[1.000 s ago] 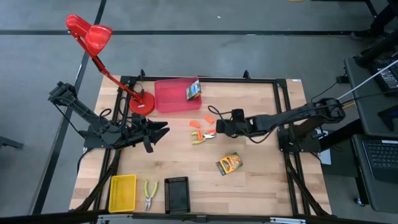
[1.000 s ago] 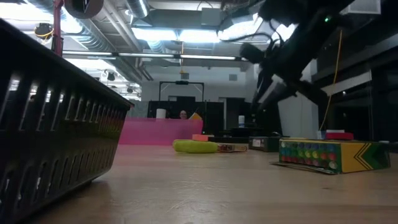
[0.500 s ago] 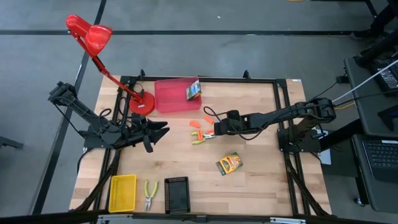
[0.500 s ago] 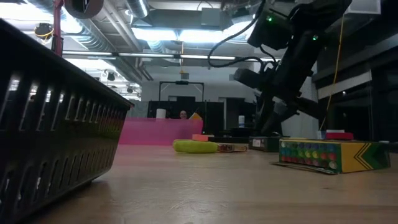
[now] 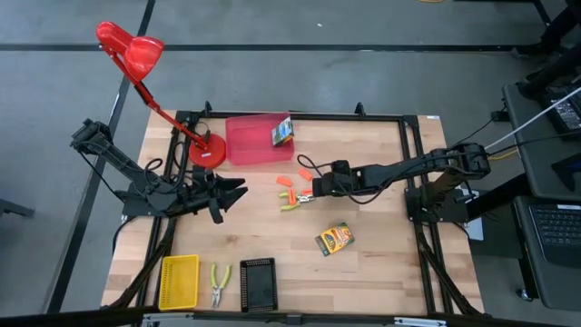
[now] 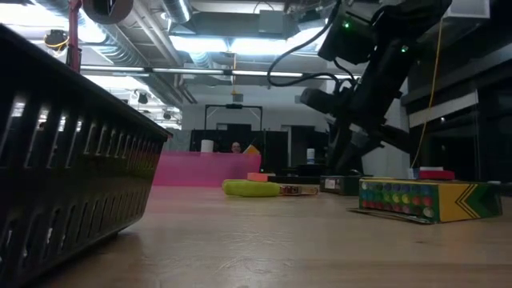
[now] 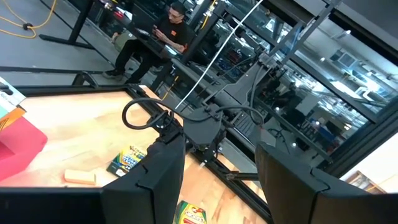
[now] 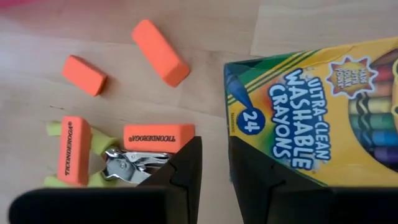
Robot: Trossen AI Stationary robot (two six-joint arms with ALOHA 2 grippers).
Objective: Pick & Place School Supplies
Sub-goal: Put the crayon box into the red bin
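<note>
Down at the near edge of the wooden table (image 5: 272,232), seen from above, sit a yellow tray (image 5: 179,281), small pliers (image 5: 219,282) with yellow-green handles, and a black tray (image 5: 258,284). A little farther in lies a crayon box (image 5: 334,239), flat on the wood by itself.

Next, in the middle of the table, the right gripper (image 5: 313,192) reaches over a small pile of orange erasers (image 5: 287,189) and a second small tool with yellow-green handles (image 5: 291,204). The right wrist view shows its fingers (image 8: 185,169) with only a thin gap between them. They hold nothing and point down between an eraser and another crayon box (image 8: 314,112).

The left gripper (image 5: 238,191) waits near the table's left side, well apart from the pile. Its fingers (image 7: 155,171) are about half open with nothing in them.

At the far edge is a red tray (image 5: 254,141) with a third crayon box (image 5: 284,133) leaning at its right end. Beside it stands a red desk lamp (image 5: 141,62).
</note>
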